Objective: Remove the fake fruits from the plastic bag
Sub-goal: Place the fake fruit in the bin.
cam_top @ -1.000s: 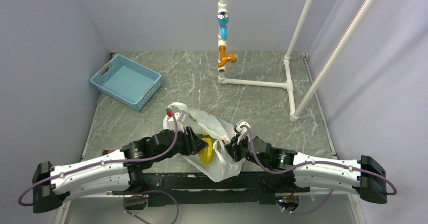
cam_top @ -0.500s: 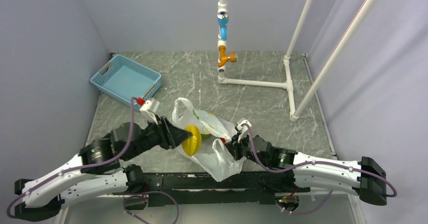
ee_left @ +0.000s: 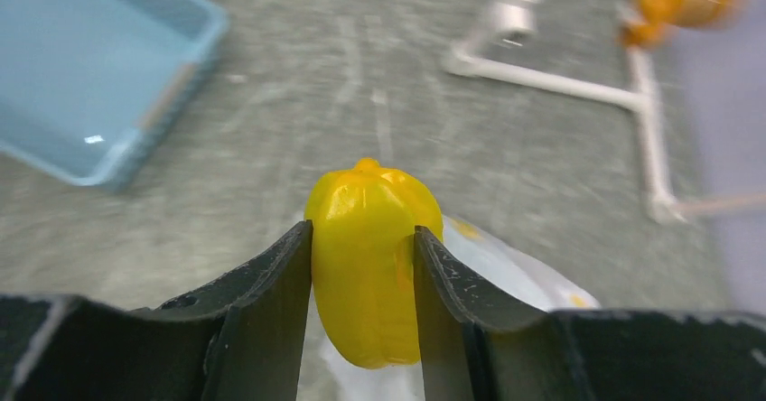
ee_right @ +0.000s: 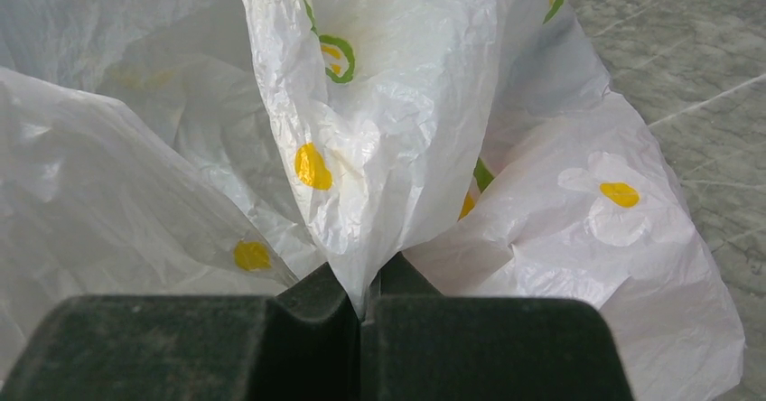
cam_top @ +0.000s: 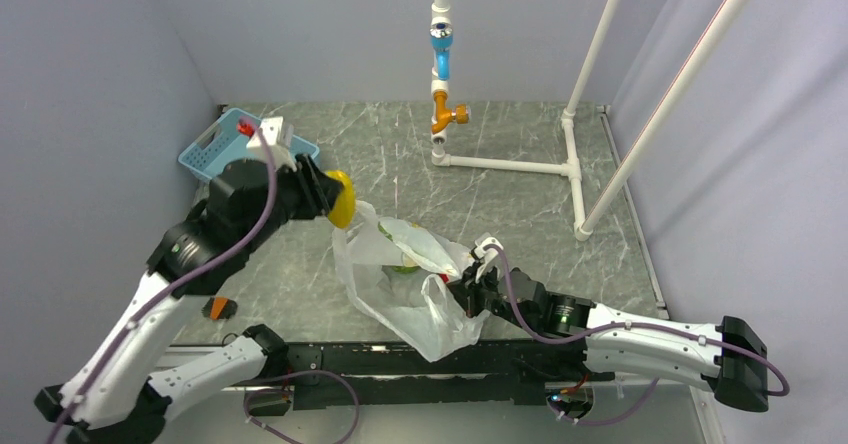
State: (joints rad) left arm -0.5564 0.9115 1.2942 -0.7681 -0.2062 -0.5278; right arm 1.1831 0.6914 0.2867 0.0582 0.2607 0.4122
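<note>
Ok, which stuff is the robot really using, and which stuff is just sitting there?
For the job: yellow fruit, pinched by the left gripper; plastic bag, pinched by the right gripper.
Just lying about: blue basket; white pipe frame; orange valve.

Bright, even – left-wrist backdrop perhaps motion-blurred.

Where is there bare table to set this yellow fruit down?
Bare table lies between the blue basket and the white pipe frame, and right of the plastic bag. Crowded near the front edge, where the right gripper pinches the bag.
</note>
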